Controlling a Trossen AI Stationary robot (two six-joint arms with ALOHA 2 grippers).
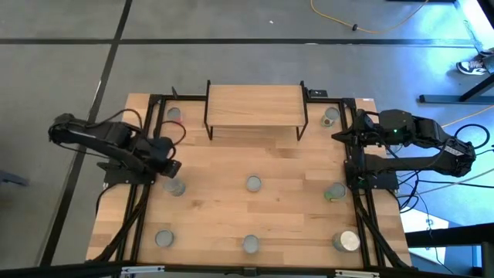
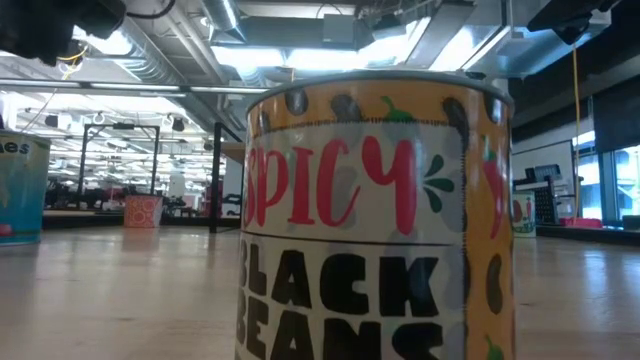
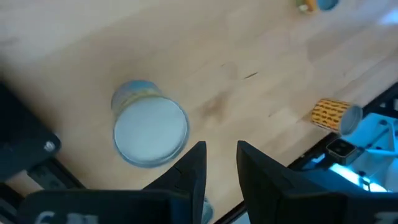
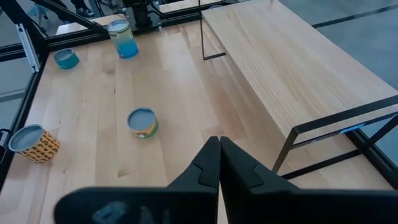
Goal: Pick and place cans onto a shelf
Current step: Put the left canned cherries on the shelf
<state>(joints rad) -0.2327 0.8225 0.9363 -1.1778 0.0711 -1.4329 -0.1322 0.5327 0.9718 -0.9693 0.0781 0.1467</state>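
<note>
The shelf, with a light wood top on black legs, stands at the table's far middle. Several cans with silvery tops stand scattered on the table. My left gripper hovers open at the left side, just far of one upright can. In the left wrist view that can stands beside the fingers of the left gripper, with nothing between them. My right gripper waits shut at the right side, seen in its own view as the right gripper, pointing across the table beside the shelf.
Other cans stand at the far left, far right, middle, right and along the near edge. A yellow "Spicy Black Beans" can fills the low view. A black frame borders the table.
</note>
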